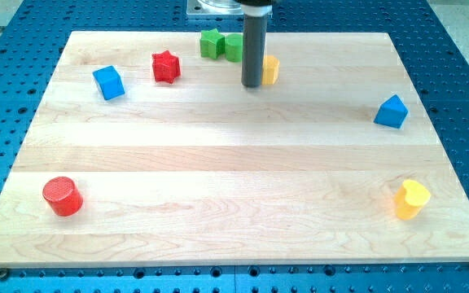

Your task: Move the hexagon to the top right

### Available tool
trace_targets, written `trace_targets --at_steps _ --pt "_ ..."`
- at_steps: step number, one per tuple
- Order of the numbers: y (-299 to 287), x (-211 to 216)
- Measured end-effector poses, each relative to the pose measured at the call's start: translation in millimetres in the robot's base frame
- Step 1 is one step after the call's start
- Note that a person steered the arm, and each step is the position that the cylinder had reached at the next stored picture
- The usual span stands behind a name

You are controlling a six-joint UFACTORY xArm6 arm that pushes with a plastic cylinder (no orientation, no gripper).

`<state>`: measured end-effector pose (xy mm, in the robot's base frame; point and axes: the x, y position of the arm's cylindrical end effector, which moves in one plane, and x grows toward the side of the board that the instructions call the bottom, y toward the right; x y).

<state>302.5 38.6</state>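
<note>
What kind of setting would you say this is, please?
Probably a robotics lab bench: a wooden board on a blue perforated table, small coloured blocks scattered about, and my tip beside the yellow block.

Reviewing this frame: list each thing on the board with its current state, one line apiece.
My tip: down at the board's top middle, at the yellow block's left side.
Yellow block: partly hidden behind the rod, shape unclear.
Green blocks: two side by side at the top edge.
Red star: upper left, apart.
Blue cube: upper left, tilted.
Blue triangular block: right side.
Yellow heart: lower right.
Red cylinder: upright, lower left.
</note>
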Motion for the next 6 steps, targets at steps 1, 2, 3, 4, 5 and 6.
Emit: trace_targets --at_steps 1,2,3,4,5,6 --pt "73.0 -51.2" --pt "117.9 -77.6" --pt "108.6 -93.7" --pt "89.3 -111.0" --pt "107.8 -110.5" --pt "136.1 -110.7"
